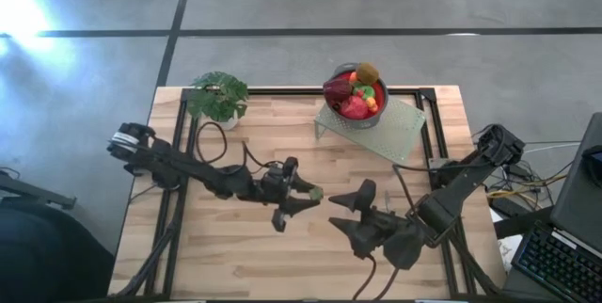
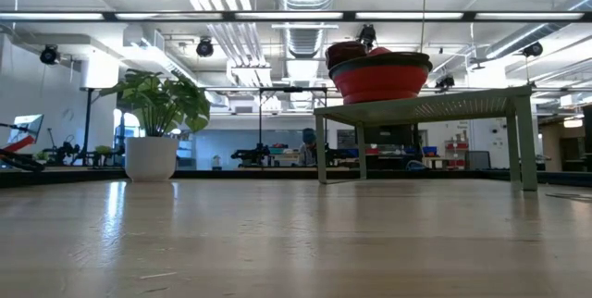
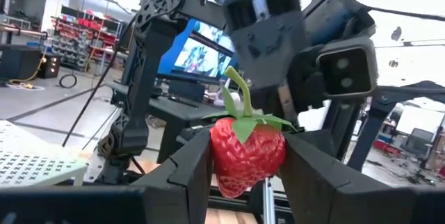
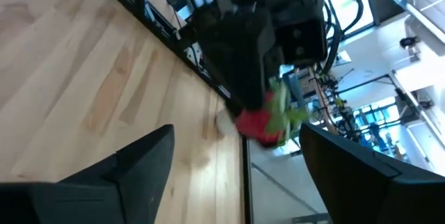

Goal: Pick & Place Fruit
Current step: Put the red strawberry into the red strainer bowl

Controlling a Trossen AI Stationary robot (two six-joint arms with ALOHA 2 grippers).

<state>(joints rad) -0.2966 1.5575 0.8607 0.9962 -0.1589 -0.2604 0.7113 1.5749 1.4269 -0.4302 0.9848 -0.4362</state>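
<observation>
Left arm is stretched out high above the middle of the counter (image 1: 282,256), and its left gripper (image 1: 303,198) has its fingers (image 3: 184,172) pinched on a little strawberry (image 3: 247,153), stem and green leaves sticking up. It's held up off the wood, roughly mid-counter, a bit toward the front edge.

The right arm comes in from the right edge, and the right gripper (image 1: 362,211) sits just beside the left one, facing it. Its fingers (image 4: 139,158) are spread wide with nothing between them; from its own camera you see the strawberry (image 4: 261,123) just past the fingertips, clamped in the other arm's black fingers. So the two grippers are nose to nose with the berry only in the left one's grip.

Around them: a leafy potted plant (image 1: 218,96) near the back left corner. Toward the back right there's a pale perforated stand (image 1: 400,129), and on it a red bowl (image 2: 380,80) with a dark rim. The bowl is piled with fruit (image 1: 355,91): red ones, a maroon one, something brown on top, bits of orange and green.
</observation>
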